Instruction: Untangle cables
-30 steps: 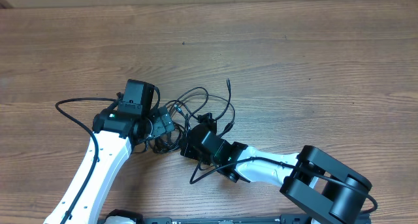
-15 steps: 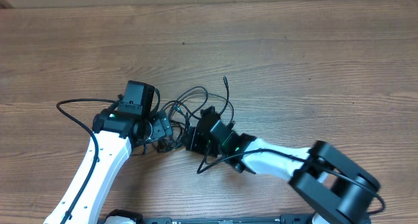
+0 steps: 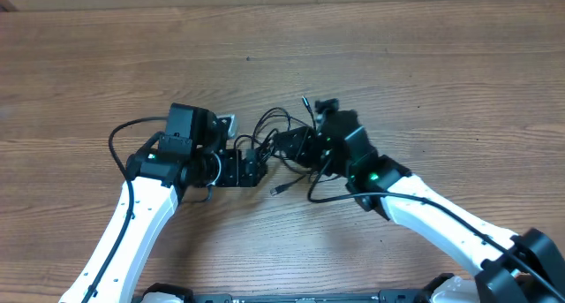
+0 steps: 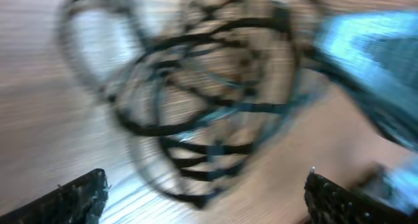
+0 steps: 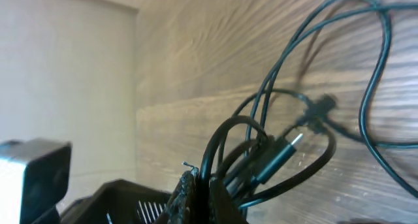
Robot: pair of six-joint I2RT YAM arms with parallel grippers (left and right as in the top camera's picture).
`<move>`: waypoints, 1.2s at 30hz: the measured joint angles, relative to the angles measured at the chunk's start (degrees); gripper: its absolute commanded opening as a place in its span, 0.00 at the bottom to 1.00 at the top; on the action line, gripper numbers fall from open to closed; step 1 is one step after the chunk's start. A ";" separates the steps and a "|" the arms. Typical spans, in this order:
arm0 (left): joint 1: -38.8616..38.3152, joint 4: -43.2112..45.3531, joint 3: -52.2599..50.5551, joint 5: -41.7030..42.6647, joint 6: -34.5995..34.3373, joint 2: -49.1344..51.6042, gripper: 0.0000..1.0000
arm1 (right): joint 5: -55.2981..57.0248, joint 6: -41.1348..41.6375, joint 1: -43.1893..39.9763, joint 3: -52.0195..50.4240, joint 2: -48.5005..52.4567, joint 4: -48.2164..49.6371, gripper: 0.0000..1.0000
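The cables (image 3: 281, 133) are a loose bundle of thin black cords at the table's middle, between my two grippers. One plug end (image 3: 276, 190) lies apart, toward the front. My right gripper (image 3: 294, 147) is shut on cords at the bundle's right side. In the right wrist view its jaws (image 5: 202, 185) pinch a black cord, with a silver-tipped plug (image 5: 294, 141) just beyond. My left gripper (image 3: 252, 168) is open at the bundle's left edge. In the blurred left wrist view, the cables (image 4: 209, 100) hang ahead of its spread fingers (image 4: 206, 204).
The left arm's own thicker black cable (image 3: 119, 140) loops out to the left. The right arm (image 3: 424, 210) stretches from the front right corner. Bare wooden table (image 3: 424, 64) lies behind and to the right.
My right gripper has swung from in front of the bundle up and to the right, dragging cords with it. My left gripper has shifted right. A plug end now lies loose in front.
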 measured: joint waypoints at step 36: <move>0.00 9.05 0.00 3.98 23.87 0.00 0.87 | -16.90 -0.15 -8.92 0.00 -0.85 3.21 0.04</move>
